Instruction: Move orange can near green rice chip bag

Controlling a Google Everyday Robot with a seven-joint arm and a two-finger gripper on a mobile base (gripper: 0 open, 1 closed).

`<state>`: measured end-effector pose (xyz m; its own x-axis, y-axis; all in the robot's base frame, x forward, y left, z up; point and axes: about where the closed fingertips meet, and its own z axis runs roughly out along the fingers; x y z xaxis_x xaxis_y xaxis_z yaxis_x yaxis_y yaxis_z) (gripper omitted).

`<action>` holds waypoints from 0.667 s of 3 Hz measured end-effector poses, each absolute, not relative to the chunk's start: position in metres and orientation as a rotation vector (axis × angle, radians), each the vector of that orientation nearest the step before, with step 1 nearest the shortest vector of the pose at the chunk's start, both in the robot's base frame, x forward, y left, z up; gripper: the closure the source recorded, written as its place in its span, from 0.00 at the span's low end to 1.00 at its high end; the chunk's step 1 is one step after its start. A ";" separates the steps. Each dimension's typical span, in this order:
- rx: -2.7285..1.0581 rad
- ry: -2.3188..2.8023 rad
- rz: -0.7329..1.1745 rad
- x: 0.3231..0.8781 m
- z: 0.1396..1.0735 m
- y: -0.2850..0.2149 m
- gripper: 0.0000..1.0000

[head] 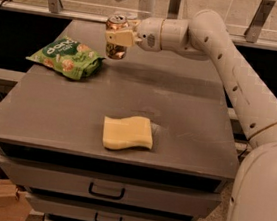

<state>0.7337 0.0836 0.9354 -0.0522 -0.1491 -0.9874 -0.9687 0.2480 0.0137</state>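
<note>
Hanging over the far left part of the grey surface (193,119), the hand (118,37) is opening around the orange can (115,51), which is upright. The green rice chip bag (67,57) lies flat near the left edge, just left of the can and apart from it. Open room spreads across the middle and right side. A yellow sponge (127,133) rests near the front edge, well apart from the can. Drawers (106,191) sit below that edge.
</note>
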 end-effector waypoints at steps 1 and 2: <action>-1.137 1.472 0.981 0.728 0.922 0.089 0.52; -1.154 1.482 1.005 0.720 0.911 0.097 0.29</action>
